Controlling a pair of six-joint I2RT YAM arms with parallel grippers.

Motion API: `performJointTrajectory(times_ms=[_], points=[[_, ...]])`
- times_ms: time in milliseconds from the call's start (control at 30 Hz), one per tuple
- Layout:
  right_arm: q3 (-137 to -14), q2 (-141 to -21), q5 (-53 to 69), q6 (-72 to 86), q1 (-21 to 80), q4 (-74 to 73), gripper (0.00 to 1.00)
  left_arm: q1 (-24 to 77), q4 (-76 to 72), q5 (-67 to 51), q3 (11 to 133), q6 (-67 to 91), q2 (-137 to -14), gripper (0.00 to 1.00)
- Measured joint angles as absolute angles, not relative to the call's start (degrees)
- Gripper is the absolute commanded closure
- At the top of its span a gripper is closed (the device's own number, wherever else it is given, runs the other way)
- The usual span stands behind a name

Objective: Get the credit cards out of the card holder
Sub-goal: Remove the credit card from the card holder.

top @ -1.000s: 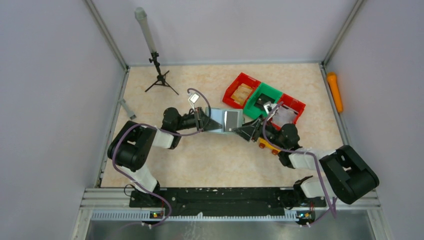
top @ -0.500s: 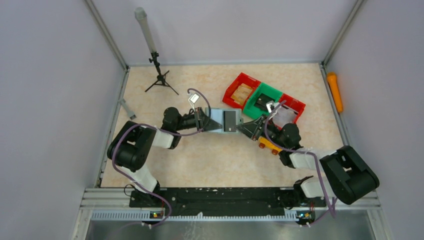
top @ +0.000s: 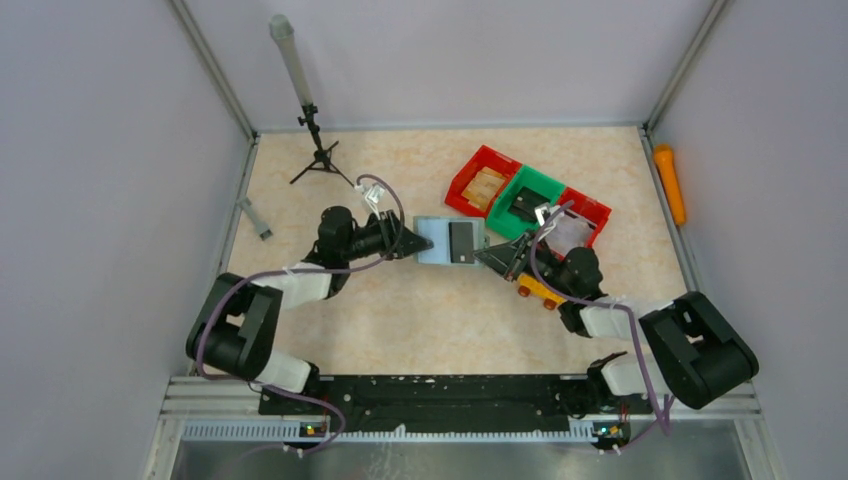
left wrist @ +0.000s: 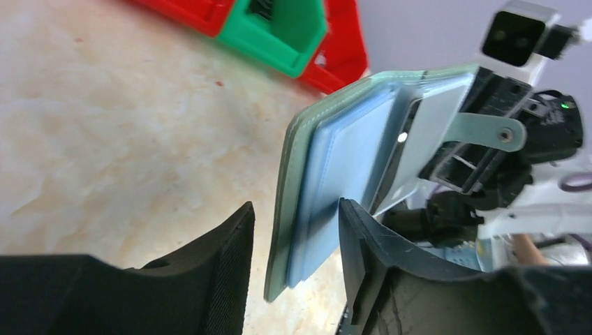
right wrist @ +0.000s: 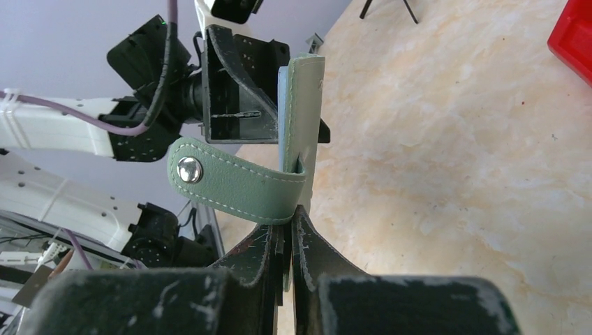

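Note:
The grey-green card holder [top: 437,240] is held up off the table between my two grippers. My right gripper [top: 492,258] is shut on its right edge; in the right wrist view the gripper [right wrist: 287,223] pinches the holder [right wrist: 301,112] just below the strap with the snap [right wrist: 230,185]. My left gripper [top: 406,240] is open. In the left wrist view the holder's [left wrist: 311,181] left edge, with pale blue sleeves, stands between the left gripper's [left wrist: 297,204] jaws with a gap on each side. No credit cards show clearly; a dark rectangle [top: 461,241] lies on the holder's upper face.
Red and green bins [top: 525,200] stand behind the right gripper, also seen from the left wrist [left wrist: 279,28]. A yellow toy car [top: 538,292] lies under the right arm. A black tripod [top: 318,150] stands at the back left, an orange object [top: 668,183] by the right wall.
The left gripper opened, let go of the holder and drew back a little to the left, its arm swinging left. The right gripper closed on the holder's right edge.

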State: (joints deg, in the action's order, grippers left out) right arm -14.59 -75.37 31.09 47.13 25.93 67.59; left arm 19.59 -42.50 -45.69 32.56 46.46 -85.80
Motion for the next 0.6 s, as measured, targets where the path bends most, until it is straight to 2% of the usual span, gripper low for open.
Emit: performJointTrajectory(times_ms=[167,267,367,433,600], points=[[-14.59,-75.68,30.55,47.13,25.69,66.61,1.0,19.62,-29.69,-36.45,32.58,39.33,-78.91,0.44],[-14.61,-76.4,30.28,47.18,25.63,66.39,1.0,19.62,-26.55,-33.15,32.23,36.93,-74.83,0.49],[-14.61,-77.65,30.15,47.27,25.52,66.41,1.0,19.88,-26.76,-32.23,30.81,35.51,-70.41,0.5],[-14.63,-78.81,30.15,47.66,25.41,66.46,1.0,20.58,-27.88,-32.6,29.93,35.09,-68.34,0.44],[-14.66,-80.58,30.81,48.64,25.32,66.94,1.0,21.69,-34.41,-38.24,28.97,36.07,-69.49,0.51]])
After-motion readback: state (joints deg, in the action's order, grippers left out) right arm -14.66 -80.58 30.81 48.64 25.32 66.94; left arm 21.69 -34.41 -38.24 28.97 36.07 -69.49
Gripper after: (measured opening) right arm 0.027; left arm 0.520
